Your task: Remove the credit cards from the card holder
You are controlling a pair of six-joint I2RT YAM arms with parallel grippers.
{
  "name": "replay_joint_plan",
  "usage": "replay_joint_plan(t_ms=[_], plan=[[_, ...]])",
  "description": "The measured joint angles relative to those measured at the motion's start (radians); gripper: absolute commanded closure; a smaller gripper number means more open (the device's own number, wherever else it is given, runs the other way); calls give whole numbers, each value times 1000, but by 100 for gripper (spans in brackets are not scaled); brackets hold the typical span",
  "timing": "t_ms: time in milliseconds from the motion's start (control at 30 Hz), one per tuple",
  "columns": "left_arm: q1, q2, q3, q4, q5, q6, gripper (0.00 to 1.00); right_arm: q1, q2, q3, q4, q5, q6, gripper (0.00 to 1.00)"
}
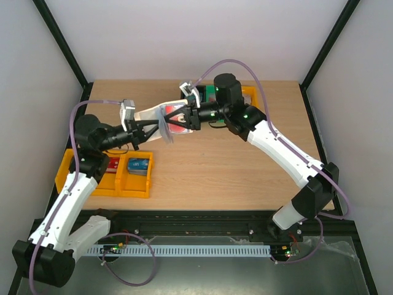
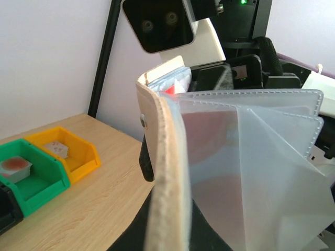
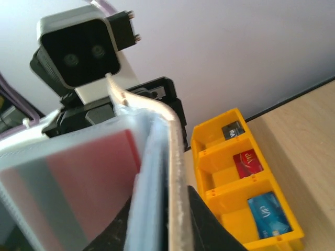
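Where open, card holder [image 2: 159, 157]: frosted, stitched plastic sleeves [image 2: 251, 157].

Bright, even light; blurred close foregrounds

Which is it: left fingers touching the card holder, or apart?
Touching. Left wrist view: card holder cover sits pinched between the dark left fingers, no gap.
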Motion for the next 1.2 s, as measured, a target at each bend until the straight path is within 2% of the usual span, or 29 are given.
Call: replay_joint_plan(t_ms=[133, 200, 300, 533, 600, 633, 733, 833, 900, 967, 1067, 1133, 1200], plan=[[0, 15, 0, 24, -18, -50, 97, -10, 16, 0, 27, 2, 42, 98], [0, 27, 0, 32, -35, -80, 76, -13, 17, 0, 29, 11, 60, 98], [-1, 42, 0, 32, -76, -126, 53, -14, 19, 0, 30, 34, 108, 98], [-4, 47, 16, -43, -149, -113, 17, -8, 41, -16, 56, 84, 296, 98], [-5, 43, 18, -62, -158, -91, 12, -3, 42, -21, 59, 109, 345, 98], [-6, 43, 18, -68, -160, -89, 13, -3, 43, -21, 65, 116, 362, 98], [-11, 43, 19, -85, -173, -78, 29, -2, 55, -21, 97, 136, 423, 98], [-26, 43, 17, -97, -202, -76, 34, -2, 79, -26, 154, 137, 503, 98], [-37, 45, 11, -98, -210, -85, 44, -2, 93, -35, 193, 132, 546, 98], [-43, 50, 2, -97, -208, -95, 62, -1, 101, -42, 214, 127, 568, 98], [-43, 61, -3, -73, -194, -109, 97, -6, 108, -41, 229, 114, 575, 98], [-37, 64, -4, -49, -181, -134, 98, -15, 109, -39, 227, 95, 565, 98], [-35, 63, -5, -31, -171, -158, 98, -22, 114, -22, 220, 63, 534, 86]])
